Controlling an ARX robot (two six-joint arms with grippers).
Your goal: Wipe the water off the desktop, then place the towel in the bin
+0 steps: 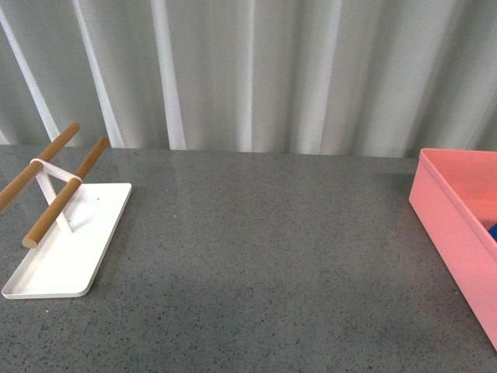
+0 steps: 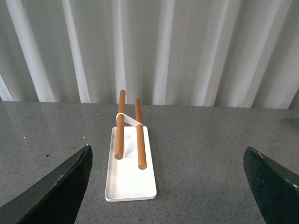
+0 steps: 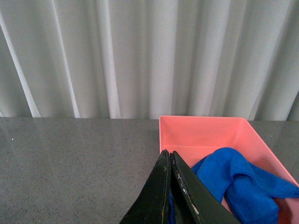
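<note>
The blue towel point(image 3: 243, 182) lies crumpled inside the salmon-pink bin point(image 3: 201, 133). In the front view the bin point(image 1: 450, 225) stands at the right edge of the dark speckled desktop point(image 1: 272, 256), and only a sliver of the towel point(image 1: 493, 231) shows over its wall. My right gripper point(image 3: 169, 156) is shut, its fingers pinching part of the towel at the bin's near left corner. My left gripper point(image 2: 168, 150) is open above the desktop point(image 2: 201, 154), nothing between its fingers point(image 2: 60, 186). Neither arm shows in the front view. I see no water on the desktop.
A flat white tray with two wooden rods point(image 1: 66, 241) sits at the left of the desktop, straight ahead of my left gripper in its wrist view point(image 2: 131, 172). A white pleated curtain point(image 1: 248, 70) runs along the back edge of the table.
</note>
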